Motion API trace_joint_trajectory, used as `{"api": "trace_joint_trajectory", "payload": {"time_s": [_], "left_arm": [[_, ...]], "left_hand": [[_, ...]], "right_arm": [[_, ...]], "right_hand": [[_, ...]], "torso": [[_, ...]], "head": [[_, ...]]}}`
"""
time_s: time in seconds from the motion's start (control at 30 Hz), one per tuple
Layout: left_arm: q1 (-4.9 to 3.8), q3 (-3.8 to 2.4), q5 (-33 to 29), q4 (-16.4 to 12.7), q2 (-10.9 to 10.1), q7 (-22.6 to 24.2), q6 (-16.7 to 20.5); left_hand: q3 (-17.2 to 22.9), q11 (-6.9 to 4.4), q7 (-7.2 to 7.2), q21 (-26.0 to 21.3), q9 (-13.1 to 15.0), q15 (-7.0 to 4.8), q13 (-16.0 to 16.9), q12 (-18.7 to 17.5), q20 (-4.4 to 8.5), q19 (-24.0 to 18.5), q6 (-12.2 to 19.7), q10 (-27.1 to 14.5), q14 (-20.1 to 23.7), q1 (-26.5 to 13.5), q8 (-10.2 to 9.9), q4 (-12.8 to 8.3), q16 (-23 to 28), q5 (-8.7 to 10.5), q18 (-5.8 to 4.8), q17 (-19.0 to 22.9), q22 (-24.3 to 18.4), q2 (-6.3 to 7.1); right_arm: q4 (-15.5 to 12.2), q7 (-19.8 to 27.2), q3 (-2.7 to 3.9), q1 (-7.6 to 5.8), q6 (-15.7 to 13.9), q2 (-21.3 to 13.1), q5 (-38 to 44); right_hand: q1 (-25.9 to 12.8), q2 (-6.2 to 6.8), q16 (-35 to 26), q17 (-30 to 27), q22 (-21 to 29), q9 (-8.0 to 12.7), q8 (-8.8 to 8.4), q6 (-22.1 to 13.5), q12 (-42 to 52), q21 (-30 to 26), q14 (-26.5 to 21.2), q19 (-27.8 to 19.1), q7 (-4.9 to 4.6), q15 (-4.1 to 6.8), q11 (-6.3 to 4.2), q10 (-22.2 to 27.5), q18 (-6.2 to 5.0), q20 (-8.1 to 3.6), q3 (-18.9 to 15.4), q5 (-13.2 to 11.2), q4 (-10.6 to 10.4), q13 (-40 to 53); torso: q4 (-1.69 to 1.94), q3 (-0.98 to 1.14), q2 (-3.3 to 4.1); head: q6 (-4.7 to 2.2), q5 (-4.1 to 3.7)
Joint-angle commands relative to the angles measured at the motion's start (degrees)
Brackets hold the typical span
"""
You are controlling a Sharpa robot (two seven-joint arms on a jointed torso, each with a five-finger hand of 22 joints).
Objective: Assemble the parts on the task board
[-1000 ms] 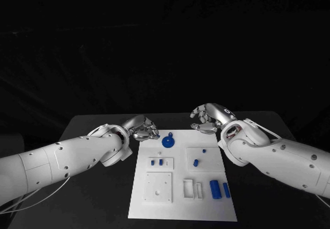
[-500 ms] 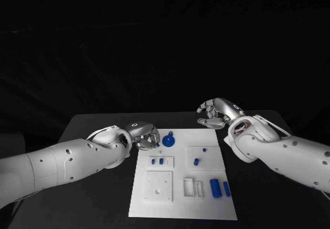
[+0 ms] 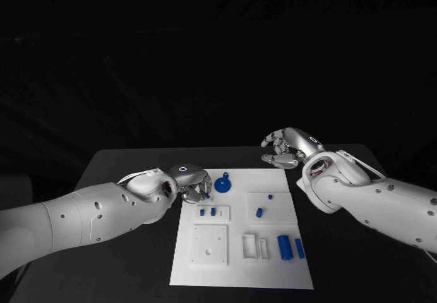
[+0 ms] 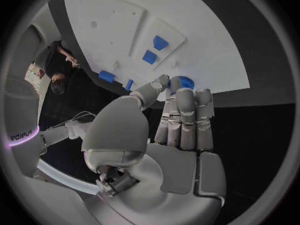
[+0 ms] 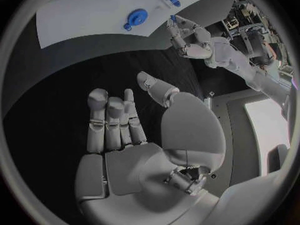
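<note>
Left hand (image 3: 191,183) sits at the task board's (image 3: 273,271) far left corner, fingers reaching down toward the small white peg beside the round blue part (image 3: 223,185) that lies flat on the board's far edge. In the left wrist view the fingers (image 4: 185,116) run out straight and side by side, thumb angled in, tips just at the blue disc; whether they touch it, cannot tell. A small blue piece is held at the fingertips. Right hand (image 3: 290,149) hovers off the board over the black table (image 3: 119,170) beyond the far right corner; the right wrist view shows its palm bare and fingers (image 5: 112,120) loosely extended, released. Other blue parts are on the board: two small pegs (image 3: 208,212) in the left inset, two small pieces (image 3: 261,209) in the right inset, two cylinders (image 3: 290,247) near the near right side. Judged step: bring the held blue piece to the white peg, grasp made. Next move likely calls for thumb and fingertips to set the held piece down at the white peg and let go. Against the frame a second ago, the left hand has come down and turned beside the disc; the right hand has moved slightly outward; the other parts lie where they were.
</note>
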State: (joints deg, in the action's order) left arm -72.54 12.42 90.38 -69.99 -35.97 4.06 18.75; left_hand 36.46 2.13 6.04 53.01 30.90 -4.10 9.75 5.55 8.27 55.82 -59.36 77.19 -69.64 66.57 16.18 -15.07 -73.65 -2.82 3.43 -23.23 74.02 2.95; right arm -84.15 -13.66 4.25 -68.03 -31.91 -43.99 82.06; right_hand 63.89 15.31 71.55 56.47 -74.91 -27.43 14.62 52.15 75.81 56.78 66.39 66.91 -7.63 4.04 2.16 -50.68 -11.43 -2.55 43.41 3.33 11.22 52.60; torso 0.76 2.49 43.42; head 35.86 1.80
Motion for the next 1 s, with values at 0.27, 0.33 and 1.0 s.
{"api": "trace_joint_trajectory", "payload": {"time_s": [0.27, 0.33, 1.0], "left_arm": [[0.08, 0.01, 2.5, 1.6, 1.4, -1.2, -0.4], [0.12, 0.06, 2.6, 2.1, 1.8, -1.3, -0.6], [1.08, 0.28, 2.6, 4.7, 3.7, -1.5, -1.0]], "left_hand": [[0.4, -0.06, -0.04, 0.2, 0.1, -0.28, -0.1, 0.1, 1.49, 0.4, -0.3, 0.4, -0.4, 0.6, 0.3, 0.1, 0.4, -0.19, 2.02, -0.1, 0.1, 0.28], [0.4, -0.06, -0.04, 0.2, 0.1, -0.29, -0.1, 0.1, 1.50, 0.4, -0.3, 0.4, -0.4, 0.6, 0.3, 0.2, 0.4, -0.19, 2.02, -0.1, 0.1, 0.29], [0.5, -0.07, -0.03, 0.2, 0.0, -0.29, -0.1, 0.0, 1.52, 0.5, -0.3, 0.4, -0.5, 0.6, 0.3, 0.2, 0.4, -0.21, 2.02, -0.1, 0.1, 0.32]], "right_arm": [[-0.2, 0.5, 0.06, -0.03, -0.3, 0.0, 0.1], [-0.3, 0.5, 0.06, -0.02, -0.3, 0.0, 0.1], [-0.6, 0.6, 0.09, -0.02, -0.4, 0.2, 0.1]], "right_hand": [[0.2, 0.56, -0.4, -0.1, -0.7, 0.1, 0.14, -0.5, -0.2, -0.3, -0.2, -0.2, -0.92, -0.07, 0.05, 0.4, -3.57, -0.20, 0.0, 0.1, -0.3, -0.1], [0.2, 0.56, -0.4, -0.1, -0.7, 0.1, 0.15, -0.5, -0.2, -0.3, -0.2, -0.2, -0.92, -0.07, 0.05, 0.4, -3.57, -0.20, 0.0, 0.1, -0.3, -0.1], [0.2, 0.57, -0.4, -0.1, -0.7, 0.1, 0.17, -0.5, -0.2, -0.3, -0.2, -0.2, -0.91, -0.06, 0.04, 0.4, -3.57, -0.19, 0.0, 0.1, -0.5, -0.1]], "torso": [[-0.01, 0.00, 0.01], [-0.02, -0.02, 0.01], [-0.02, 0.05, 0.00]], "head": [[0.00, -0.09], [0.05, -0.09], [0.17, -0.01]]}}
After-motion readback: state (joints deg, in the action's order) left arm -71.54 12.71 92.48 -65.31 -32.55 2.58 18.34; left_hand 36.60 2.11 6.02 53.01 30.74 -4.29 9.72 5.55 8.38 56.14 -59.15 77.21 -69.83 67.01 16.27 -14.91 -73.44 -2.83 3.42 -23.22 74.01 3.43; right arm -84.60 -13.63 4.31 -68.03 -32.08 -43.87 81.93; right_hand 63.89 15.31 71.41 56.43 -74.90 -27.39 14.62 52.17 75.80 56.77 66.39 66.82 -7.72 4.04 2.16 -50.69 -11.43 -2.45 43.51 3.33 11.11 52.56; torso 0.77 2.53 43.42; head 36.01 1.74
